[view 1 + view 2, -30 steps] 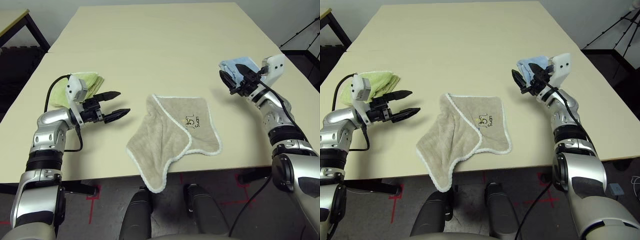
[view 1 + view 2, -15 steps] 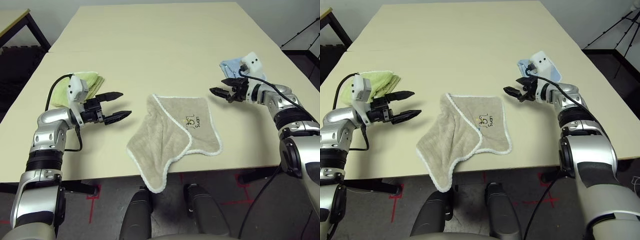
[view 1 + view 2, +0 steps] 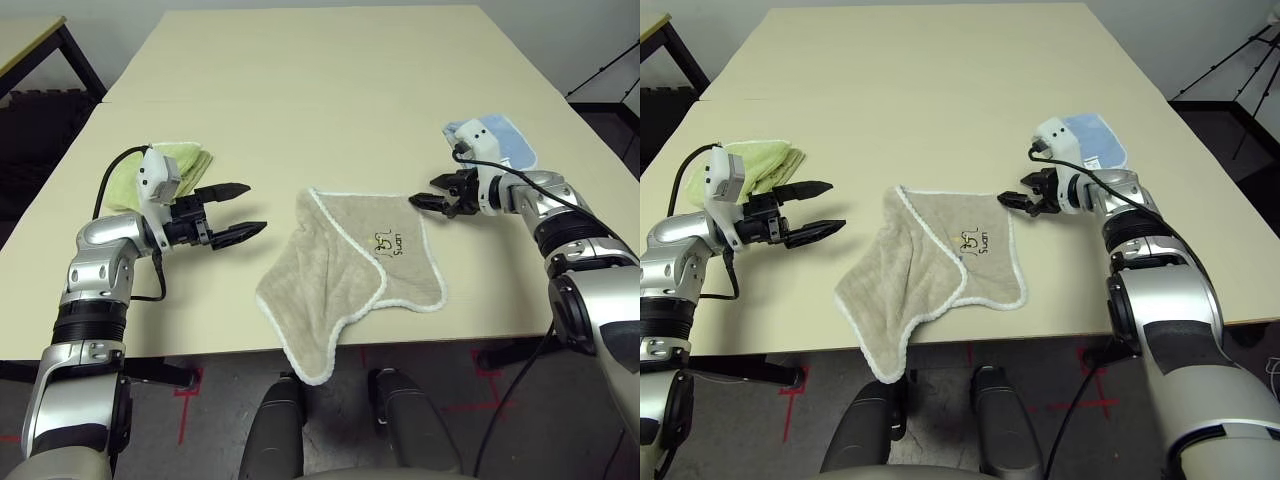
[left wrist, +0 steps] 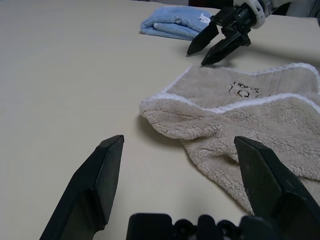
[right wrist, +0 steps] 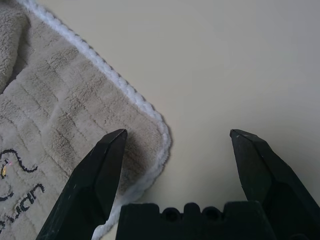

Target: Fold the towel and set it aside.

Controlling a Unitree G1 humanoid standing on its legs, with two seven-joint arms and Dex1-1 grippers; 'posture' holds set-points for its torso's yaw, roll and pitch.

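Observation:
The beige towel (image 3: 345, 270) with white edging and a dark logo lies crumpled on the table (image 3: 300, 80), its near corner hanging over the front edge. My left gripper (image 3: 252, 208) hovers open just left of the towel, its fingers pointing at it. My right gripper (image 3: 424, 199) is open and low at the towel's far right corner. In the right wrist view that corner (image 5: 75, 115) lies between the open fingers (image 5: 105, 165). The left wrist view shows the towel's folded edge (image 4: 250, 115) ahead and the right gripper (image 4: 206, 50) beyond it.
A folded light green towel (image 3: 165, 165) lies behind my left gripper. A folded light blue towel (image 3: 500, 140) lies behind my right forearm. The table's front edge runs close under the beige towel. A dark-legged side table (image 3: 40, 40) stands far left.
My right gripper has swung down and left from beside the blue towel to the beige towel's far right corner. The left gripper has hardly moved.

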